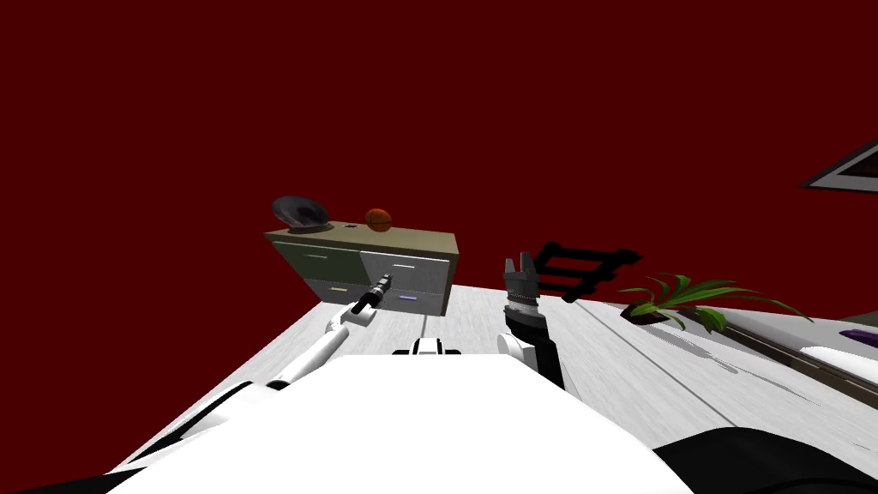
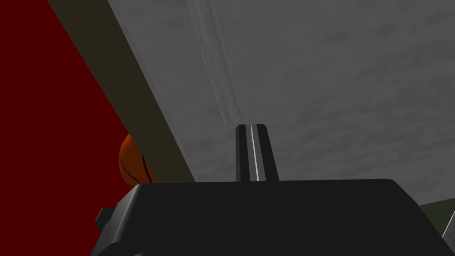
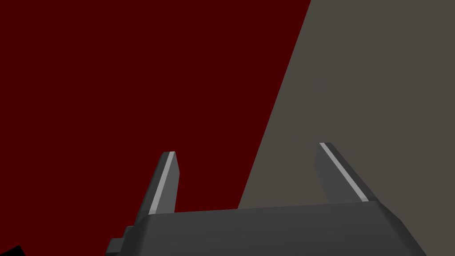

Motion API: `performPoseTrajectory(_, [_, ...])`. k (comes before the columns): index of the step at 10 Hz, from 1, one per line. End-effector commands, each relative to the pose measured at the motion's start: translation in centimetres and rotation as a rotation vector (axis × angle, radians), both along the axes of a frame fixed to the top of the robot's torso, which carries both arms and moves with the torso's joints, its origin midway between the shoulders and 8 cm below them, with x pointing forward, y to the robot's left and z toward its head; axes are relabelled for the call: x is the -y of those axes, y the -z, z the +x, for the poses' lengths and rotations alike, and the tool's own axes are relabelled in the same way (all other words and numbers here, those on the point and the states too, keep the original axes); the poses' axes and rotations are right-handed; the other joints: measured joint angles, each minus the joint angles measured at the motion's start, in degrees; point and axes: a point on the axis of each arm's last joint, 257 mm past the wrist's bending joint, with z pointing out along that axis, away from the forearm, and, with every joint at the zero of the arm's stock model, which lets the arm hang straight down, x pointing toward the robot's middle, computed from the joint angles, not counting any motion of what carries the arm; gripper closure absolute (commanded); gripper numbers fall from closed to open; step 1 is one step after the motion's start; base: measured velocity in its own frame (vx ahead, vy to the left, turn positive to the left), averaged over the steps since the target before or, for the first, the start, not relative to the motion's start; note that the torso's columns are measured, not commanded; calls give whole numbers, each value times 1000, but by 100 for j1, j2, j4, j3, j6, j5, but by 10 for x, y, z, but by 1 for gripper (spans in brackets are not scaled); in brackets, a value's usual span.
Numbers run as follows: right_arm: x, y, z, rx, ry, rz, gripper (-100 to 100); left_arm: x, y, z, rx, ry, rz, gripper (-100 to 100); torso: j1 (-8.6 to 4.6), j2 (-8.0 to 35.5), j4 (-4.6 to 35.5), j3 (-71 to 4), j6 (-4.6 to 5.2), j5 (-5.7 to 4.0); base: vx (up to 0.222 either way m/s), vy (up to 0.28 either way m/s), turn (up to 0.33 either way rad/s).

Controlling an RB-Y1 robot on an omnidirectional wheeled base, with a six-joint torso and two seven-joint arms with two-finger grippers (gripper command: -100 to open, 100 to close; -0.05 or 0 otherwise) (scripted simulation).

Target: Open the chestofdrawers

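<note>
left gripper (image 1: pixel 386 279) at the chest of drawers (image 1: pixel 326 253)
fingers together at its grey drawer front (image 2: pixel 333 89); right gripper (image 1: pixel 520 262) raised, fingers apart

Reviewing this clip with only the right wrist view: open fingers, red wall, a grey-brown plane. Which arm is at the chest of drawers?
Observer: The left gripper, stretched out to a grey drawer front of the chest of drawers.
Operator: Fingers open?
Observer: No, its fingers are shut together, with nothing seen between them.
Operator: Anything on top of the chest?
Observer: An orange ball and a dark bowl-like thing.
</note>
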Motion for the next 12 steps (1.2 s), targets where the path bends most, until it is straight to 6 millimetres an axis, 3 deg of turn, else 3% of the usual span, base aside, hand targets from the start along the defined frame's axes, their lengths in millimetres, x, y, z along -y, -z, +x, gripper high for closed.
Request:
performPoseTrajectory(1, [0, 0, 0, 0, 0, 0, 0, -29, -15, 20, 15, -27, -3, 100, -2, 4, 2, 5, 0, -1, -147, -67, -22])
performPoseTrajectory(3, [0, 0, 0, 0, 0, 0, 0, -35, -10, 25, 1, -39, 5, 100, 7, 2, 2, 4, 0, 1, -89, -34, -5])
performPoseTrajectory(4, [0, 0, 0, 0, 0, 0, 0, -51, -32, 37, 35, -50, -2, 100, 17, -23, -5, -11, -1, 5, -102, -28, -18])
performPoseTrajectory(5, [0, 0, 0, 0, 0, 0, 0, -61, -24, 40, 13, -69, 7, 100, 10, -8, -3, -5, 0, 3, -98, -36, -17])
performPoseTrajectory(6, [0, 0, 0, 0, 0, 0, 0, -56, -25, 38, 20, -58, 5, 100, 4, -3, 0, 0, -1, 1, -32, -14, 0])
performPoseTrajectory(7, [0, 0, 0, 0, 0, 0, 0, -59, -23, 37, 20, -66, 5, -100, 7, -15, -3, -6, 0, 2, 95, -18, -22])
performPoseTrajectory(12, [0, 0, 0, 0, 0, 0, 0, -61, -20, 36, 22, -76, 5, -100, 5, -1, 1, 2, 0, 1, 165, -11, -14])
